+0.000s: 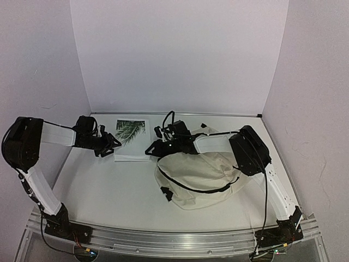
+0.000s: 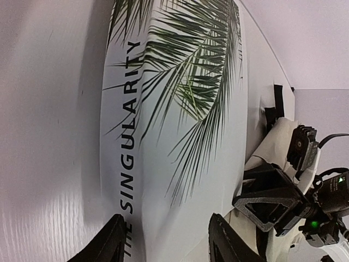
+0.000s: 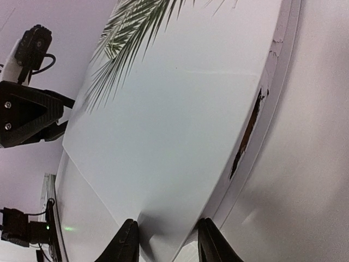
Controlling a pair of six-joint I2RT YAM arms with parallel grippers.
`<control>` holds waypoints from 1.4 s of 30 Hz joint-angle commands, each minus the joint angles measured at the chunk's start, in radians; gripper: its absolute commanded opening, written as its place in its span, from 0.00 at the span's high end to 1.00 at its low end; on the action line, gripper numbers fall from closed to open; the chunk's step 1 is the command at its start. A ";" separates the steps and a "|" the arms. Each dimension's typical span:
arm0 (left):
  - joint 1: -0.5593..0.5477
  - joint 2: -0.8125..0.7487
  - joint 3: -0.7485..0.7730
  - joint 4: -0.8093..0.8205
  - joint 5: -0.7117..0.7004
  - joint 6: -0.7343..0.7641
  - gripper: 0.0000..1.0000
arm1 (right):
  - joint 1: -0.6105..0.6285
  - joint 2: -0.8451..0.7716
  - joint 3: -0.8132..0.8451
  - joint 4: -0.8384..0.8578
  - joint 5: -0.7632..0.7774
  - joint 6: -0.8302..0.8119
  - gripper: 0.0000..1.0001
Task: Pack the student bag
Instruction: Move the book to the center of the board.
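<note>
Student bag (image 1: 210, 172), cream with a black zipper line (image 1: 191, 186) curving across it, is seen slumped on the white table (image 1: 109, 191) right of centre, nearer the front edge than anything else on it and partly crossed by the right arm (image 1: 248, 150). Its right side is set near the table's right edge, while a broad stretch of bare tabletop is left open to its left. Just beyond its upper left corner lies a white book (image 1: 130, 144) printed with a palm frond, flanked by both tools. The left gripper (image 1: 110, 145) is placed at its left edge and the right gripper (image 1: 152, 149) at its right edge, between book and bag. In both wrist views the fingers are shown parted with the book's edge taken between them, but whether the pads are pressed against it cannot be told. A narrow strip of table is left between the book and the back wall (image 1: 180, 54). The title THE SINGULARITY is made legible only in the left wrist view, where a cream corner of the bag is also caught beside the opposite gripper. A dark tear along the book's side is revealed only in the right wrist view. The bag's full outline is given by the top view alone.
</note>
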 commanded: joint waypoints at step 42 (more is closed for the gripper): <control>0.017 -0.304 -0.232 -0.121 -0.087 -0.102 0.13 | 0.100 -0.152 -0.192 -0.072 0.070 0.119 0.86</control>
